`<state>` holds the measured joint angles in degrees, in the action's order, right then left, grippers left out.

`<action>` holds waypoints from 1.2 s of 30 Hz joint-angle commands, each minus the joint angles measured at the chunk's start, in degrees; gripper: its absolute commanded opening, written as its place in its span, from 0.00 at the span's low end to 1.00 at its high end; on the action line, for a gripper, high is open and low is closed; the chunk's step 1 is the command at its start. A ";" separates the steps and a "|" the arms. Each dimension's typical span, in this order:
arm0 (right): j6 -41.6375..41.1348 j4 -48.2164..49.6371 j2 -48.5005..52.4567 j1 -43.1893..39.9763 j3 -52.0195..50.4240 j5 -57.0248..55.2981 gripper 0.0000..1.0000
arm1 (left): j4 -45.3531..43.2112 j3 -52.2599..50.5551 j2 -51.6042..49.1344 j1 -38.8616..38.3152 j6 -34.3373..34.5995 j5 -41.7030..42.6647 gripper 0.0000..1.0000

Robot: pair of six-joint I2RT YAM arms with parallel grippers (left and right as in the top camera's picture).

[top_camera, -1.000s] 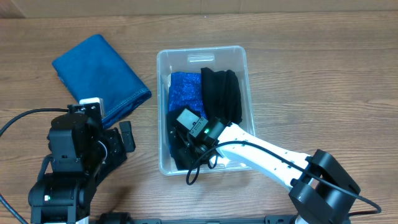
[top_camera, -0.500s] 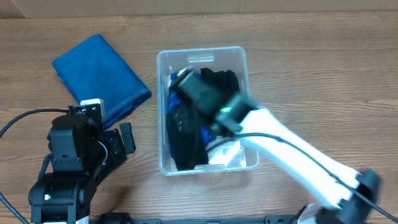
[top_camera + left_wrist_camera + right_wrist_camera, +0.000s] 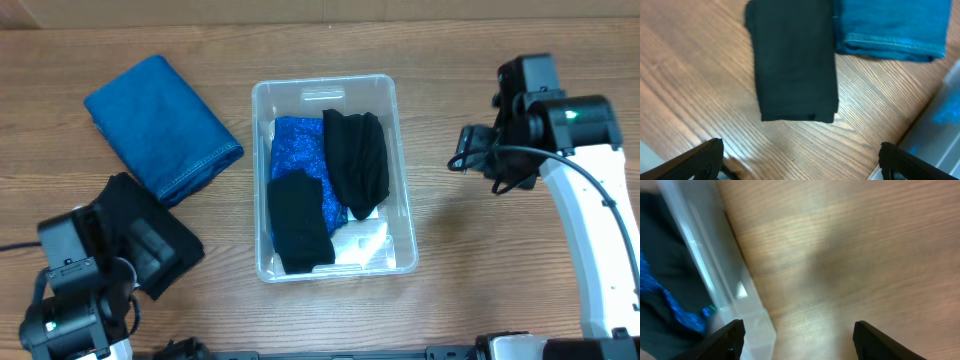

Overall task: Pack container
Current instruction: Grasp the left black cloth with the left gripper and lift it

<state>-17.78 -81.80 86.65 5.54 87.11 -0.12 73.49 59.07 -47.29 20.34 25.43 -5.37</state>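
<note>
Where visible, container (image 3: 322, 84) with perhaps 3 cloths (image 3: 357, 165)

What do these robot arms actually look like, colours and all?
The right arm is a white tube-like link between chunky black joint housings, with a thin black cable along it and a small green light. The left arm shows mostly black boxy housings. The left gripper and right gripper each end in two black fingers.

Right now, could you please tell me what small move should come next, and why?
Probably lower the open left claw onto the folded black cloth and grip it: it lies on the wooden table, outside the clear rectangular plastic container, right ahead of that claw.
</note>
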 commanded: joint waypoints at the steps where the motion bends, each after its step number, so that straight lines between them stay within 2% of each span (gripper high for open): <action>1: 0.31 3.56 0.17 -0.48 -6.69 1.25 0.77 | -0.59 -2.01 0.02 6.78 2.01 0.42 1.00; 3: 2.12 5.09 0.17 -0.48 -9.22 1.25 0.78 | -2.51 -3.80 -0.59 11.41 0.94 0.35 1.00; 5: 4.22 5.20 0.17 -0.48 -9.90 1.09 0.78 | -5.95 -5.18 -3.04 17.16 -3.67 6.34 1.00; 9: 5.46 5.27 0.17 -0.48 -9.88 0.70 0.79 | -11.67 -8.59 -11.41 27.17 -5.99 12.72 1.00; 10: 5.62 5.27 0.17 -0.48 -9.88 0.70 0.79 | -13.16 -9.49 -13.66 29.38 -6.23 15.15 1.00; 12: 5.62 5.53 0.17 -0.48 -9.88 0.70 0.79 | -20.15 -12.96 -21.07 35.80 -9.79 26.25 1.00; 15: 5.62 5.86 0.17 -0.48 -9.88 0.72 0.79 | -26.71 -15.72 -28.79 39.71 -13.73 31.87 1.00; 17: 5.62 5.84 0.17 -0.48 -9.88 0.79 0.79 | -30.42 -16.39 -32.72 40.11 -14.86 33.22 1.00; 20: 5.64 6.12 0.17 -0.48 -9.90 0.92 0.79 | -35.41 -16.61 -37.77 39.95 -19.50 41.16 1.00; 25: 5.84 6.19 0.17 -0.48 -9.88 0.92 0.80 | -37.38 -16.61 -43.71 39.98 -19.17 39.21 1.00; 30: 5.84 6.25 0.17 -0.48 -9.88 0.94 0.80 | -37.46 -16.65 -45.24 39.95 -17.66 35.41 1.00; 36: 5.84 6.32 0.17 -0.48 -9.88 1.36 0.80 | -40.00 -16.72 -45.53 34.99 -17.75 38.40 0.97</action>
<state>-12.16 -75.70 86.87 5.28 77.32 0.69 34.50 42.89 -90.94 58.70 7.73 33.10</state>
